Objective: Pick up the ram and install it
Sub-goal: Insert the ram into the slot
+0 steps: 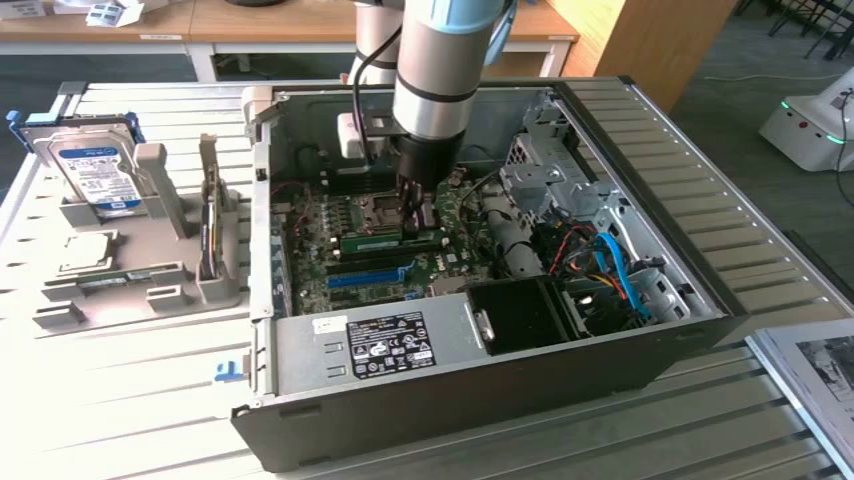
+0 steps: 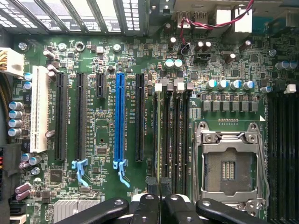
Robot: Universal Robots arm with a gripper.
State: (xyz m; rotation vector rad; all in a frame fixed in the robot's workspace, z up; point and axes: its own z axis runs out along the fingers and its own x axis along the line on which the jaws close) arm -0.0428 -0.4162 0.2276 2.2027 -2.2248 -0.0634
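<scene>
In the exterior view the ram [image 1: 384, 239], a thin green stick, stands on edge along the memory slots of the motherboard [image 1: 334, 262] inside the open computer case. My gripper [image 1: 423, 222] comes straight down from above onto the end of the ram toward the exterior view's right. In the wrist view my gripper [image 2: 161, 201] has its black fingers [image 2: 148, 207] drawn together over the near end of the memory slots [image 2: 170, 135]. The ram runs edge-on away from the fingertips and is hard to tell from the slots. The empty processor socket [image 2: 229, 163] lies beside them.
The case walls [image 1: 641, 170] close in around the arm, with a drive cage, cables and the power supply [image 1: 387, 345] inside. A grey parts holder [image 1: 147, 270] on the exterior view's left carries a blue-labelled hard drive [image 1: 94, 170], a square silver chip [image 1: 83, 250] and an upright card [image 1: 210, 210].
</scene>
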